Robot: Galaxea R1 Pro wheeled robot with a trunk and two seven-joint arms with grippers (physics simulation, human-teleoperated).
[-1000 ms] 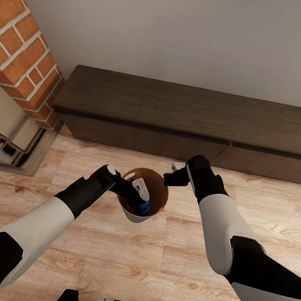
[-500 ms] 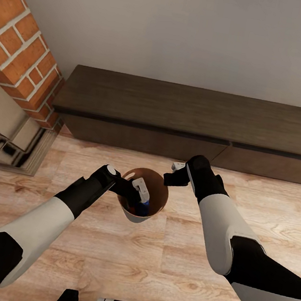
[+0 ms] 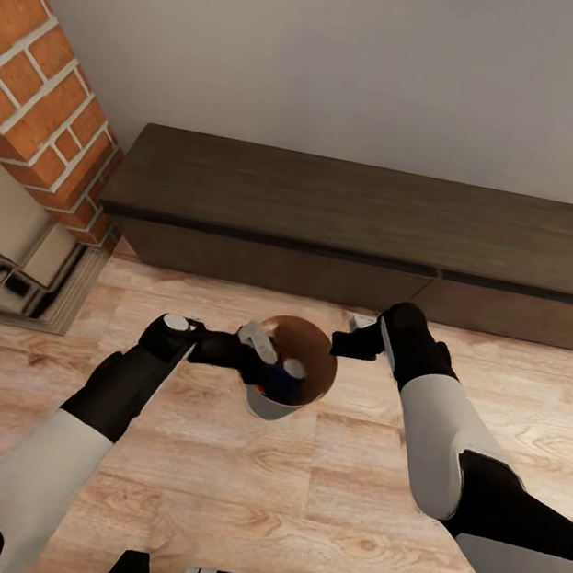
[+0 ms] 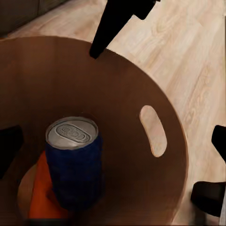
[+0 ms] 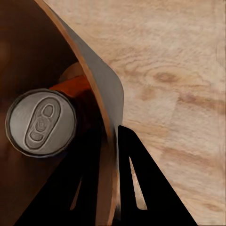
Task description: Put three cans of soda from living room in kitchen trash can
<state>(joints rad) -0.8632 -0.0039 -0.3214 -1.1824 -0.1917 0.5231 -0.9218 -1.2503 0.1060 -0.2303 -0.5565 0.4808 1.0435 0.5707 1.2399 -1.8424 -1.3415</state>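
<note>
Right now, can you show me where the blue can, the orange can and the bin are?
blue can (image 4: 73, 134), left wrist view, on its silver top.
orange can (image 4: 40, 200), left wrist view, on its side, low beside the blue can.
bin (image 3: 320, 353), head view, on its brown inner wall.

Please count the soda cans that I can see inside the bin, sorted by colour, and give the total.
Dark blue can, standing upright in the bin: 1
Orange can, partly hidden beside and under it: at least 1
Total visible: 2
</note>
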